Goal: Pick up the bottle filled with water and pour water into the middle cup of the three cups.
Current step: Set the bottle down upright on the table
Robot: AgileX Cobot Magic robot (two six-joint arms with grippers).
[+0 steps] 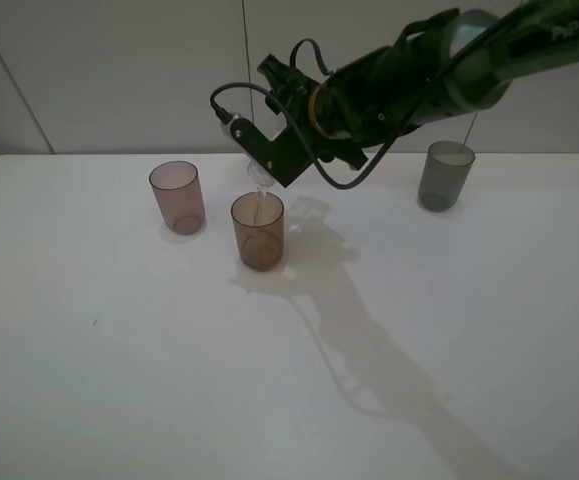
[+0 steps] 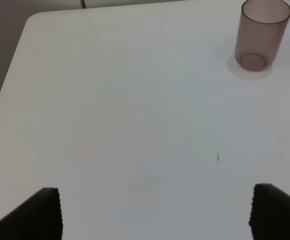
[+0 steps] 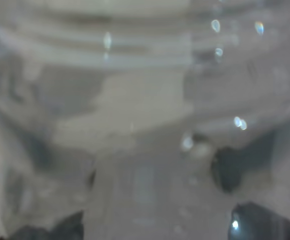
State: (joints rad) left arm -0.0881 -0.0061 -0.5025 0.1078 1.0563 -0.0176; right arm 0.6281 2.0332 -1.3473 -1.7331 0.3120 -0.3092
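Pointing neck-down, the bottle (image 1: 259, 177) slants steeply over the middle cup (image 1: 258, 236).

table (image 1: 119, 400): white | wall (image 1: 89, 70): pale grey panels, behind table | speck (image 1: 95, 322): tiny, dark, on table

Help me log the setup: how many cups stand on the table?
3. The pinkish cup stands left, the amber cup in the middle under the tilted bottle, the grey cup far right, at the back.

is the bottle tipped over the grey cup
No, the bottle tilts mouth-down above the amber middle cup; the grey cup stands apart to the right.
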